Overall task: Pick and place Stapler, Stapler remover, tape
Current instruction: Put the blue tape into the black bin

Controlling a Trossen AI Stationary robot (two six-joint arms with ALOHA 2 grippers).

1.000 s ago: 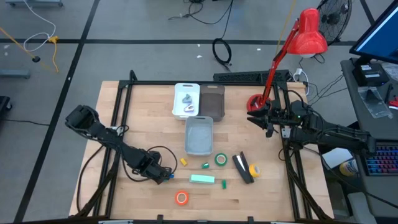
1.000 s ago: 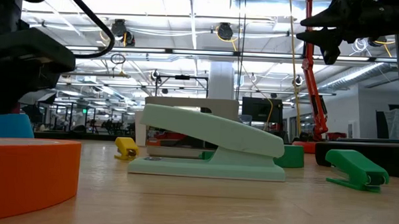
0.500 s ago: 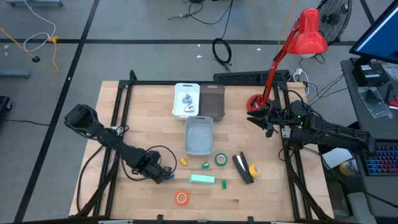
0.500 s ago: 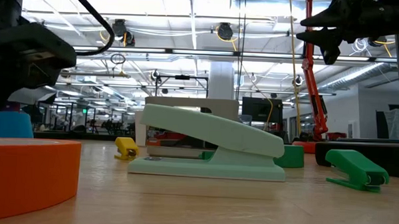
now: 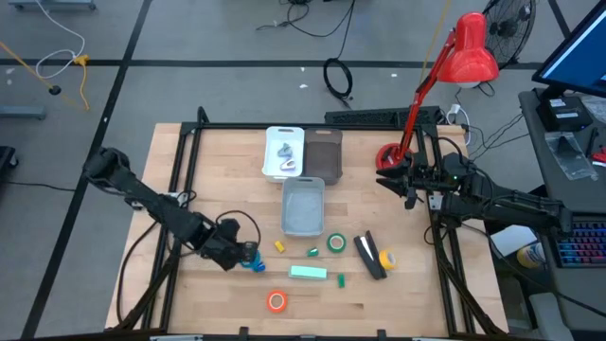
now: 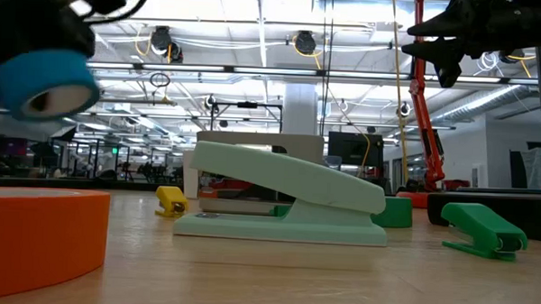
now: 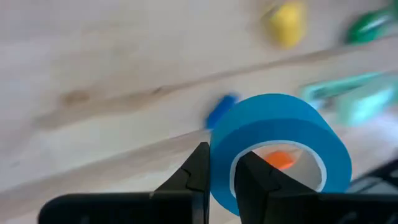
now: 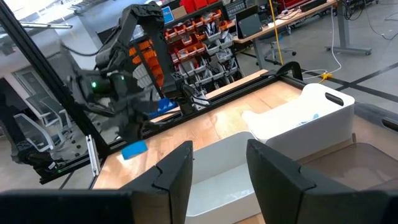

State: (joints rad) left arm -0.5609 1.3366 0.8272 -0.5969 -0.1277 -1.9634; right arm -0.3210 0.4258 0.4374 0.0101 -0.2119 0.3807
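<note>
Left fingers [image 7: 219, 180] clamp blue tape [image 7: 280, 149], lifted off table [image 5: 218, 175].

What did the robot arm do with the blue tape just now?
The left gripper closed on the blue tape and lifted it off the table; a second ago it sat on the wood. The right gripper, mint stapler and orange tape stayed put.

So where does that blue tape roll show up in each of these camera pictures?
High view: blue tape at lower left, in the left arm's jaws.
Low view: top left, lifted.
Left wrist view: lower right of centre, wall pinched.
Right wrist view: left of centre, small.
Shared landmark: orange tape.
</note>
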